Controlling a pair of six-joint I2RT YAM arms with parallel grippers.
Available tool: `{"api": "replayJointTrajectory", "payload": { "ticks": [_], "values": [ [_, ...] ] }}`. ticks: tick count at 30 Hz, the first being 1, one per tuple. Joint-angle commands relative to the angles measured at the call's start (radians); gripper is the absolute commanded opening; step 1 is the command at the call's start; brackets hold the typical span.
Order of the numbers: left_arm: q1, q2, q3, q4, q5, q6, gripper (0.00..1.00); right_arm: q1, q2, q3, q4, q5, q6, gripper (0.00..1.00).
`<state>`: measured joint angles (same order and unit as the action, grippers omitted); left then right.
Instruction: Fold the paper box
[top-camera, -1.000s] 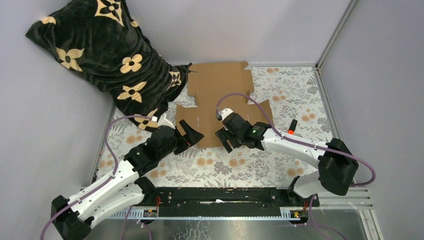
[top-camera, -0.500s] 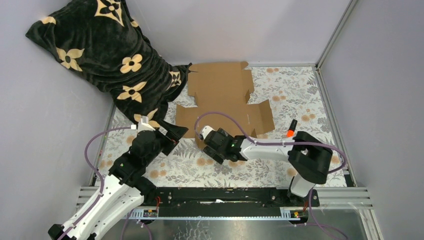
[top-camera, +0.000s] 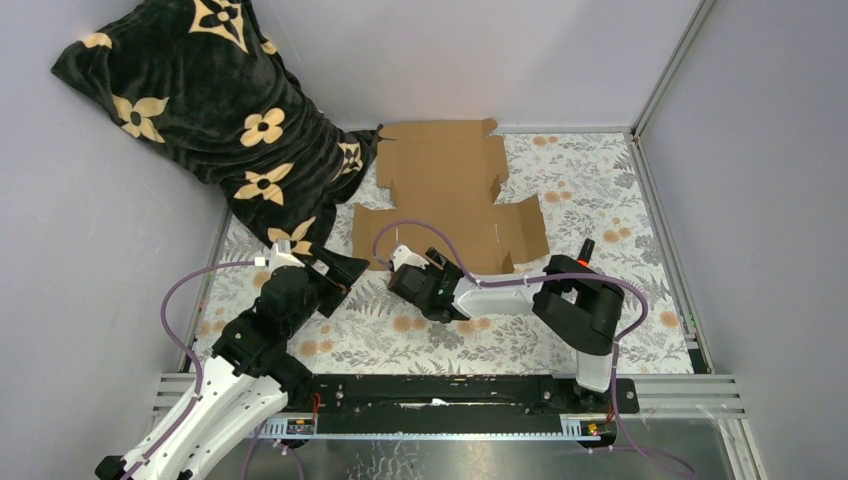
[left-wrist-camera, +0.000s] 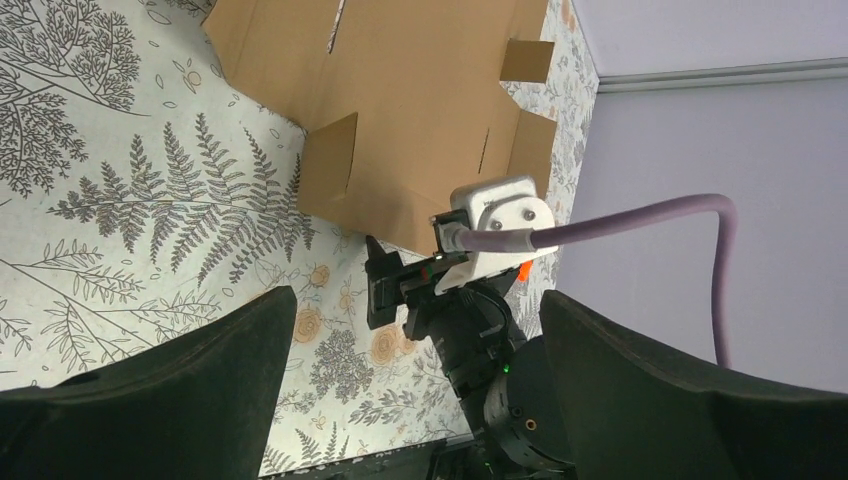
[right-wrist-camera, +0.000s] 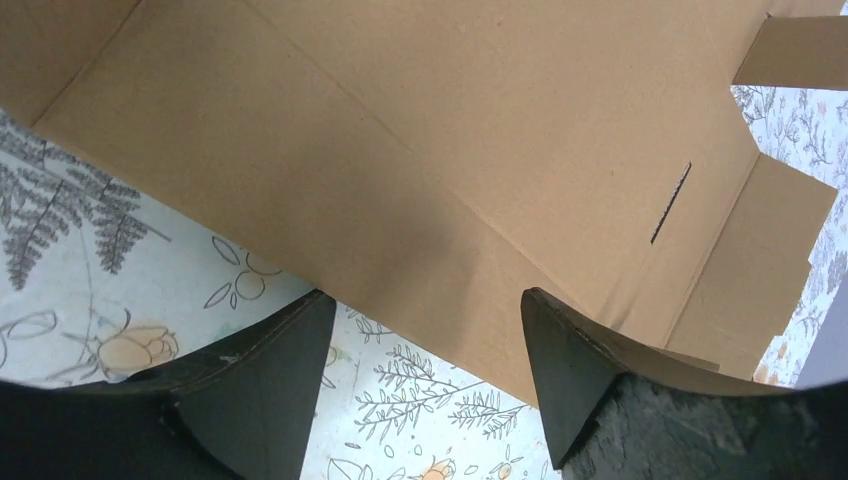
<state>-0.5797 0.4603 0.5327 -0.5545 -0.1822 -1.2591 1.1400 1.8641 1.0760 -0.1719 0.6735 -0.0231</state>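
Both arms have shifted slightly to the left. The right one was out over the cardboard a second ago and has since edged left and lowered, while the sheet itself hasn't budged.

Biggest to smallest: the floral tablecloth (top-camera: 610, 190) covers the whole work surface, and a black flowered blanket (top-camera: 200, 100) is heaped in the far-left corner. The paper box (top-camera: 440, 190) lies completely flat and unfolded on the far middle of the cloth. Its far-left corner is just beside the blanket, if not touching it. The stack of panels runs near to far, which I'd call its long axis, with the narrower lid end pointing at the far wall. The wings spread left and right on the near half.

The left gripper (top-camera: 348, 272) sits left of the sheet with its jaws as wide as they go and nothing in them. It's probably waiting its turn.

The right gripper (top-camera: 403, 284) is also clearly apart and empty. It's parked just off the near edge toward the left end, and my guess is it's lining up to get under that flap.

A small orange marker (top-camera: 583, 252) stands right of the box.
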Motion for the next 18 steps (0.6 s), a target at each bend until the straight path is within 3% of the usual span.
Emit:
{"api": "replayJointTrajectory", "payload": {
  "ticks": [1,8,18],
  "values": [
    [0.007,-0.010,0.020,-0.021,-0.034,0.003,0.98,0.003,0.082,0.010,-0.056,0.126,0.069,0.75],
    [0.008,-0.010,0.025,-0.032,-0.041,0.010,0.99,0.003,0.059,-0.020,-0.036,0.242,0.109,0.69],
    [0.007,-0.007,0.039,-0.047,-0.055,0.016,0.98,-0.002,0.016,-0.015,0.080,0.306,0.028,0.67]
  ]
}}
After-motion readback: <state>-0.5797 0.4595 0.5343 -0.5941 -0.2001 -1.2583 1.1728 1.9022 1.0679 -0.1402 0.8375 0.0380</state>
